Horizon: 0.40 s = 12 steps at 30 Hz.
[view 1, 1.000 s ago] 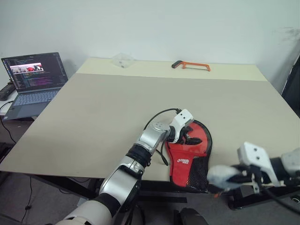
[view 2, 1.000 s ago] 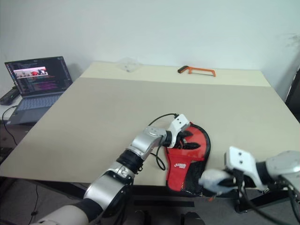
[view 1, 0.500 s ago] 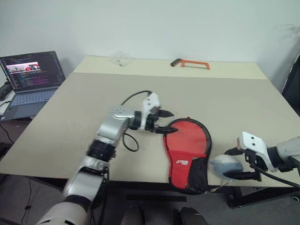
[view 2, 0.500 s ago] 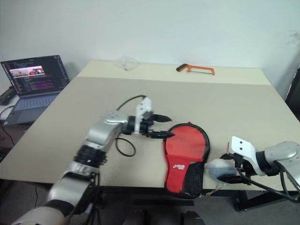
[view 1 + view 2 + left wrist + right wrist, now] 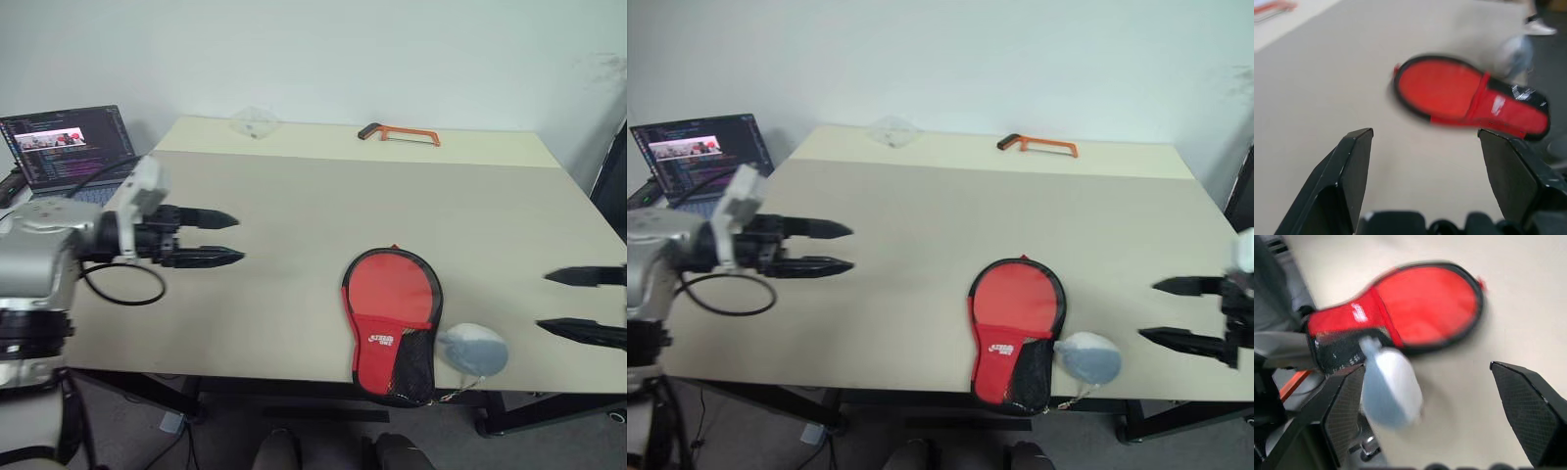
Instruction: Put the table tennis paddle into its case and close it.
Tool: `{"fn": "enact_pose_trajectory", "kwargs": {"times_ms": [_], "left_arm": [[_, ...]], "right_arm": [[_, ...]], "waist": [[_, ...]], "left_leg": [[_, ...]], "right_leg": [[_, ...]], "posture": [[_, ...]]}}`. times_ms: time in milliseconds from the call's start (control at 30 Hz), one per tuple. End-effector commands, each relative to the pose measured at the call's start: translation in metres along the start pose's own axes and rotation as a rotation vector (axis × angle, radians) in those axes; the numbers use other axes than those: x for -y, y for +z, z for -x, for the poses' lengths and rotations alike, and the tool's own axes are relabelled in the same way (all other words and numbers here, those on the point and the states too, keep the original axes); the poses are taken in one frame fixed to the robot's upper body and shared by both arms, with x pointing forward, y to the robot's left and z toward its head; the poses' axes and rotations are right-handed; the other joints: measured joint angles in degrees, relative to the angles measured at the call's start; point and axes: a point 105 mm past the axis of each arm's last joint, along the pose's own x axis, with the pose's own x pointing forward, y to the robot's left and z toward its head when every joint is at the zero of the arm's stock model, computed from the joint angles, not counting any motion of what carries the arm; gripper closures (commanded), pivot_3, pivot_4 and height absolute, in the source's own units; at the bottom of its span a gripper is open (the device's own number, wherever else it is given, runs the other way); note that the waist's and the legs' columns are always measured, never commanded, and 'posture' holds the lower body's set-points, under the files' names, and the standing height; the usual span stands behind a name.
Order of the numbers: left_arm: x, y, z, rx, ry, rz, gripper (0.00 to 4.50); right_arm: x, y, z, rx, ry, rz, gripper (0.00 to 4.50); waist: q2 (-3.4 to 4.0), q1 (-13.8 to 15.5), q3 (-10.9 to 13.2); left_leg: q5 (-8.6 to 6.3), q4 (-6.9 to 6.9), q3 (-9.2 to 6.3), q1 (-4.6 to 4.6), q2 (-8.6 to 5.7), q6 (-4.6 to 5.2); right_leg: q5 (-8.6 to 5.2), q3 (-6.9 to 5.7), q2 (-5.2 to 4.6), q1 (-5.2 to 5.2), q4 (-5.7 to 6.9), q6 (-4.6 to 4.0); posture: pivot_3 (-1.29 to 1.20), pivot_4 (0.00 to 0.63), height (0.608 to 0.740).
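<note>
While both grippers stand apart and empty, the red paddle-shaped zip case [image 5: 393,323] lies closed. Left gripper [image 5: 227,238] is well left of it, right gripper [image 5: 560,301] right.

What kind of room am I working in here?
Probably a lab or office workspace: a large plain beige table against a bare wall, an open laptop showing code on a side desk, and an orange hacksaw at the far edge.
</note>
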Motion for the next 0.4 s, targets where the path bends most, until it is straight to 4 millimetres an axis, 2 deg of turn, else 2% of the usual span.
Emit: {"fn": "enact_pose_trajectory", "kwargs": {"times_ms": [33, 133, 267, 400], "left_arm": [[-0.013, 0.006, 0.027, -0.01, 0.113, -0.034, 0.76], [-0.016, -0.002, 0.036, -0.058, 0.158, -0.038, 0.76], [-0.01, -0.013, 0.033, -0.077, 0.172, -0.018, 0.76], [-0.004, -0.017, 0.037, -0.077, 0.2, 0.009, 0.76]], "right_arm": [[-0.008, 0.007, 0.005, -0.014, -0.003, 0.052, 0.03], [-0.011, 0.007, 0.003, -0.026, 0.031, 0.054, 0.03], [-0.011, 0.008, -0.007, -0.033, 0.069, 0.056, 0.03], [-0.011, 0.018, -0.015, -0.01, 0.106, 0.086, 0.03]], "waist": [[0.01, 0.0, 0.0], [-0.01, -0.05, 0.01], [-0.04, -0.08, 0.03], [-0.17, -0.06, 0.1]], "left_leg": [[0.0, 0.02, 0.02, 0.03, 0.02, 0.0], [0.0, 0.11, 0.15, 0.1, 0.08, 0.0], [-0.08, 0.14, 0.45, 0.36, 0.06, -0.13], [-0.02, 0.1, 0.51, 0.31, 0.12, -0.03]], "right_leg": [[-0.01, 0.01, 0.0, -0.01, 0.02, -0.11], [0.14, 0.05, -0.07, -0.02, 0.03, -0.17], [0.14, 0.13, -0.47, -0.04, -0.07, -0.15], [0.13, 0.11, -0.53, -0.07, -0.1, -0.14]], "posture": [[0.0, 0.15, 0.74], [0.0, 0.15, 0.74], [0.0, 0.15, 0.74], [0.0, 0.15, 0.74]]}}
